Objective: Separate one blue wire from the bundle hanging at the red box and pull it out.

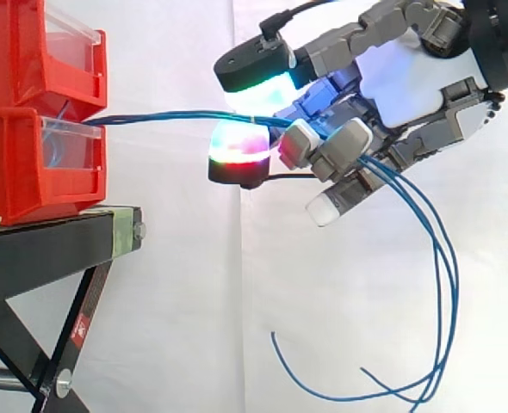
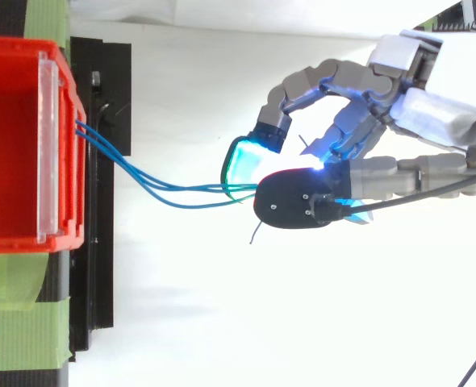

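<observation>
Currently, side view: hand (image 1: 387,86) comes in from the upper right, level with the lower red bin (image 1: 21,168). Blue wires (image 1: 176,114) leave that bin's clear front and run near-level and a little slack into the hand. They are clamped there between two glowing pads (image 1: 258,90), one above, one below. Past the pinch the wires exit low on the hand and drop in a long loop, free ends hanging near the bottom of the picture. Upper red bin (image 1: 30,52) is stacked on the lower one; both sit on the black stand (image 1: 47,245).

Top view: same pinch from above, hand (image 2: 383,113) entering from the right. Three separate wires (image 2: 141,181) are close together where they leave the bins, spreading apart toward the cyan-green pad (image 2: 242,161). From the side they read as nearly one line, so the count comes from up here. All three seem to enter the pinch; can't tell if any sits loose. Green tape (image 2: 16,330) is on the stand.
</observation>
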Robot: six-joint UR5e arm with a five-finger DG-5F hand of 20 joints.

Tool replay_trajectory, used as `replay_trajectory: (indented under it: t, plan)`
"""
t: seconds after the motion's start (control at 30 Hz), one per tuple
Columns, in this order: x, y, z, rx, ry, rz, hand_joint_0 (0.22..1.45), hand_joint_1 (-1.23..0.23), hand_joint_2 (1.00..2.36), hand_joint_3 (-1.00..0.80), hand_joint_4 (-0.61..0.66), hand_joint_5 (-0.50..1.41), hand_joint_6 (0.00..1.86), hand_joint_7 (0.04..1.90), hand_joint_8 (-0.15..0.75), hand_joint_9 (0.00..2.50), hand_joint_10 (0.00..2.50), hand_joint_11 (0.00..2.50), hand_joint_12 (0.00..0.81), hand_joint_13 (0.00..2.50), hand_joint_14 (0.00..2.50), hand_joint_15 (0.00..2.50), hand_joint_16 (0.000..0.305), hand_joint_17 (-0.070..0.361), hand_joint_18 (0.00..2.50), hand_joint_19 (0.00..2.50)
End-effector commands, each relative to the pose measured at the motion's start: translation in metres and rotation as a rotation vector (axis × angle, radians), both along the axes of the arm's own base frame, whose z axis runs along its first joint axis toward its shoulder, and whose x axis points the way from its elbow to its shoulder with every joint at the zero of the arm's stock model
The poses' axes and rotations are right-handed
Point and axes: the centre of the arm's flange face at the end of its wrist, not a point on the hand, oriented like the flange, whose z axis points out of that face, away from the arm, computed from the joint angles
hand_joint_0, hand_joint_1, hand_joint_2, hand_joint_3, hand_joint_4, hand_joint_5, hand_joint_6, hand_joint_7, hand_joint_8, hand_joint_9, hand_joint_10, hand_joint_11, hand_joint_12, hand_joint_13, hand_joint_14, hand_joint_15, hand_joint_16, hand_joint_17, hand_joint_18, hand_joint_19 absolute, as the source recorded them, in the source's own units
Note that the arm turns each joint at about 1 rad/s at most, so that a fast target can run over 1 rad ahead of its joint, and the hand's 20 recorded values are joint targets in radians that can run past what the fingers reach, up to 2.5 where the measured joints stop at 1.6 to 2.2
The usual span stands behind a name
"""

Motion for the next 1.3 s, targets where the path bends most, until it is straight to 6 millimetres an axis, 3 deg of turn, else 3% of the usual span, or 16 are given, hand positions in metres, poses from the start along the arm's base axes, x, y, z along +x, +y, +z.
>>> replay_trajectory:
  t: [0.0,0.4,0.6,1.27]
  plan:
    - [0.000,0.000,0.001,0.000,-0.001,-0.002,0.58,-0.72,1.02,-0.11,0.20,-0.16,0.85,0.86,0.362,1.11,0.01,1.32,0.439,1.25,0.14,1.53,0.050,0.114,0.85,0.49]
    - [0.005,0.001,0.010,0.005,-0.029,0.001,0.58,-0.72,1.02,-0.11,0.20,-0.16,0.85,0.86,0.368,1.11,0.01,1.33,0.438,1.26,0.14,1.52,0.050,0.113,0.85,0.49]
    - [0.001,0.000,0.030,-0.005,-0.080,0.011,0.58,-0.72,1.02,-0.11,0.20,-0.16,0.85,0.86,0.363,1.11,0.01,1.33,0.440,1.26,0.15,1.52,0.050,0.113,0.85,0.49]
    - [0.013,-0.002,0.036,-0.303,-0.059,0.067,0.58,-0.72,1.02,-0.11,0.20,-0.16,0.85,0.85,0.370,1.12,0.01,1.32,0.436,1.26,0.14,1.52,0.050,0.113,0.85,0.49]
